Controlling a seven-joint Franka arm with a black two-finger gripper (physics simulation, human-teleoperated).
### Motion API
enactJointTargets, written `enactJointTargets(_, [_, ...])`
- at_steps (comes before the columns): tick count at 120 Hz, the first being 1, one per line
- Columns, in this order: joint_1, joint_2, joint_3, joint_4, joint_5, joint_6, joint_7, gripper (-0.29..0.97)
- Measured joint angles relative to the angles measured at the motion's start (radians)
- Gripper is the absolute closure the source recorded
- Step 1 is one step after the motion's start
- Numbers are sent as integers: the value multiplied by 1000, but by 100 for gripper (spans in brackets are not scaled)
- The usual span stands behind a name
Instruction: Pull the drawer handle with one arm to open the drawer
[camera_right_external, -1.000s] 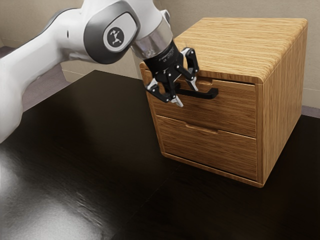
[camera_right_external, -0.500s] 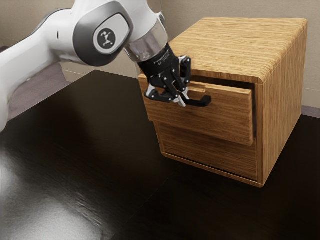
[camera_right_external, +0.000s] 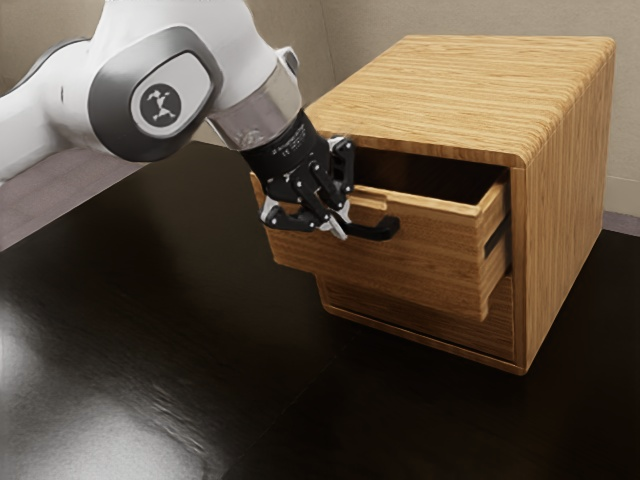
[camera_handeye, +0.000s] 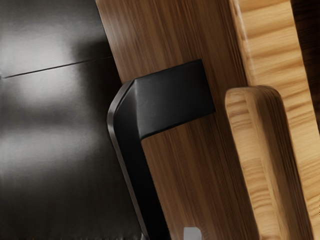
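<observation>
A wooden cabinet (camera_right_external: 480, 90) with two drawers stands on the dark table (camera_right_external: 150, 350). Its top drawer (camera_right_external: 420, 255) is pulled partway out, its dark inside showing behind the front panel. My black gripper (camera_right_external: 320, 222) is shut on the black drawer handle (camera_right_external: 378, 231), holding the end toward the exterior view's left. The lower drawer (camera_right_external: 420, 310) is pushed in. In the wrist view the black handle (camera_handeye: 150, 125) runs across the drawer front (camera_handeye: 200, 160) right under my hand, with the pale top edge of the drawer (camera_handeye: 265, 150) beside it.
The glossy dark table (camera_handeye: 50, 150) stretches out in front of the cabinet and toward the exterior view's left. A beige wall and floor strip lie behind the cabinet. My white arm reaches in from the upper left above the table.
The top drawer has slid out from nearly closed to partway open. My gripper moved toward the exterior view's left and slightly down with the handle in it.
</observation>
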Motion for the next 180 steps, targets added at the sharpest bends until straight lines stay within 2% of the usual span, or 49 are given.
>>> enactJointTargets(180, [8, -379, -49, -407, 0, 73, -21, 79])
